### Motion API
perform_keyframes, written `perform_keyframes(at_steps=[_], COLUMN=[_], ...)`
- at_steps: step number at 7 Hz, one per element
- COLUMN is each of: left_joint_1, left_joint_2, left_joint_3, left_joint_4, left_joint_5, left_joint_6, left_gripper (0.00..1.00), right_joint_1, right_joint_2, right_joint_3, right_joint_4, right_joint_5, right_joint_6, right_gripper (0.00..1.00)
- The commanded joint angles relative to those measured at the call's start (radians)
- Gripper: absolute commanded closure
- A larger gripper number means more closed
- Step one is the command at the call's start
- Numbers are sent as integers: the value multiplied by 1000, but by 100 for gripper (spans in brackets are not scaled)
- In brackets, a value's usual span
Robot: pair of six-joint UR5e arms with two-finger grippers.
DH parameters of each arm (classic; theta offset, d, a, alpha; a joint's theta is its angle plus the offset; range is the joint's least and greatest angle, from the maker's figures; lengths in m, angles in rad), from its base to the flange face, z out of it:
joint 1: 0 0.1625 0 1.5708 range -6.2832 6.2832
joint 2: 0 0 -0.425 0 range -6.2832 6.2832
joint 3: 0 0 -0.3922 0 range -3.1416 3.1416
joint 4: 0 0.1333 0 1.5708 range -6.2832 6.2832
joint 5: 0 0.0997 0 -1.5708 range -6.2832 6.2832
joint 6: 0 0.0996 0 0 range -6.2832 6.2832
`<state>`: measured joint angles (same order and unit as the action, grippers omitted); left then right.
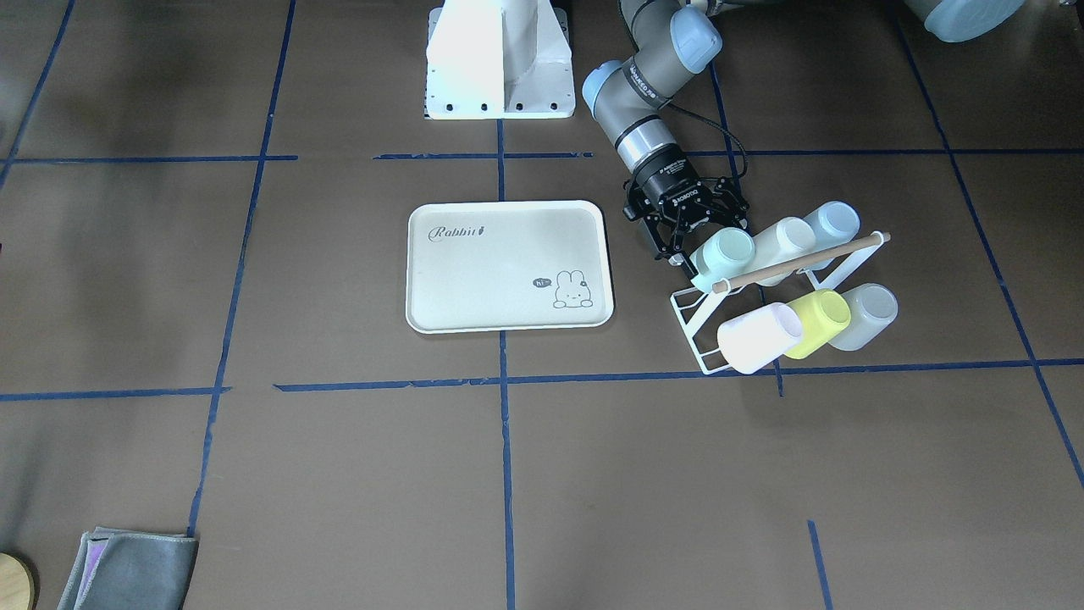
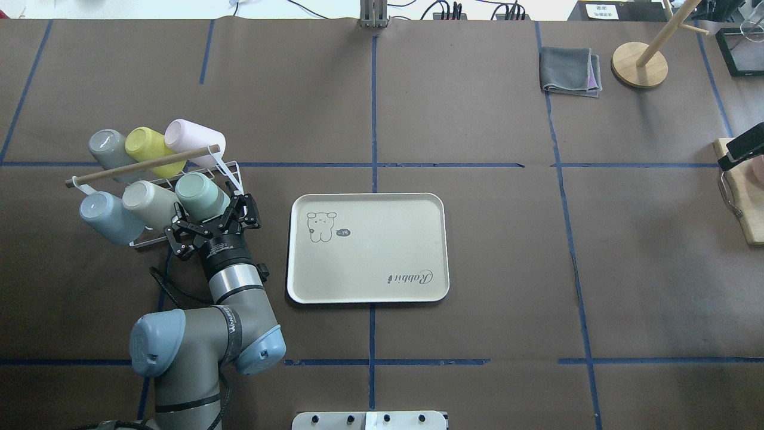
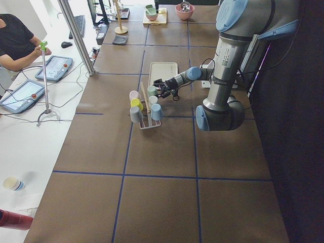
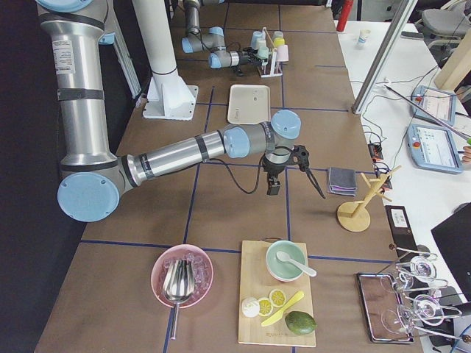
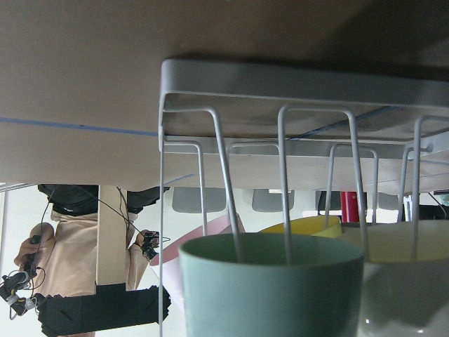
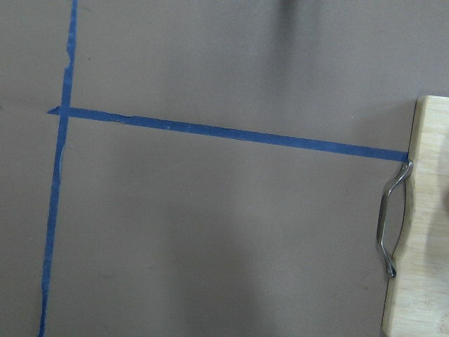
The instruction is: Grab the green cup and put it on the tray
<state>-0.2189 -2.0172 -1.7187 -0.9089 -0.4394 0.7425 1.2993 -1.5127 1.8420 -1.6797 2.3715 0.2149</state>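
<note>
The green cup (image 2: 201, 194) lies tilted on a white wire rack (image 2: 230, 173), at the rack's end nearest the tray. It also shows in the front view (image 1: 724, 254) and fills the bottom of the left wrist view (image 5: 270, 288). My left gripper (image 2: 210, 216) is open, with its fingers spread on either side of the cup's closed end. The cream tray (image 2: 367, 248) with "Rabbit" script lies flat just to the right of it and holds nothing. My right gripper (image 4: 307, 176) hangs over bare table far to the right. It is open.
The rack has a wooden rod (image 2: 143, 170) and also holds blue (image 2: 107, 216), cream, grey, yellow (image 2: 146, 146) and pink cups. A grey cloth (image 2: 570, 70) and a wooden stand (image 2: 640, 63) sit far right. A cutting board (image 2: 743, 200) lies at the right edge.
</note>
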Motion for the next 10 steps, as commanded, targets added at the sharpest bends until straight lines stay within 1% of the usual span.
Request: perform_keyframes(at_steps=[1,5,6,9,10], left_joint_1=[-3,-36,-36,-37,-37], left_joint_2=[0,0,0,-2,-2], left_joint_3=[36,34,34,33,33], left_joint_4=[-24,-22,-22,-21,-21], left_joint_5=[1,1,1,1,1], left_joint_6=[1,6,6,6,6], left_gripper=[0,0,2,39,44], right_joint_1=[0,0,0,0,0], right_joint_2=[0,2,2,5,5], right_joint_3=[-1,-1,-1,-1,-1], right_joint_4=[0,0,0,0,0], right_joint_5=[0,0,0,0,0], right_joint_6=[1,1,1,3,4], right_gripper=[0,0,0,0,0])
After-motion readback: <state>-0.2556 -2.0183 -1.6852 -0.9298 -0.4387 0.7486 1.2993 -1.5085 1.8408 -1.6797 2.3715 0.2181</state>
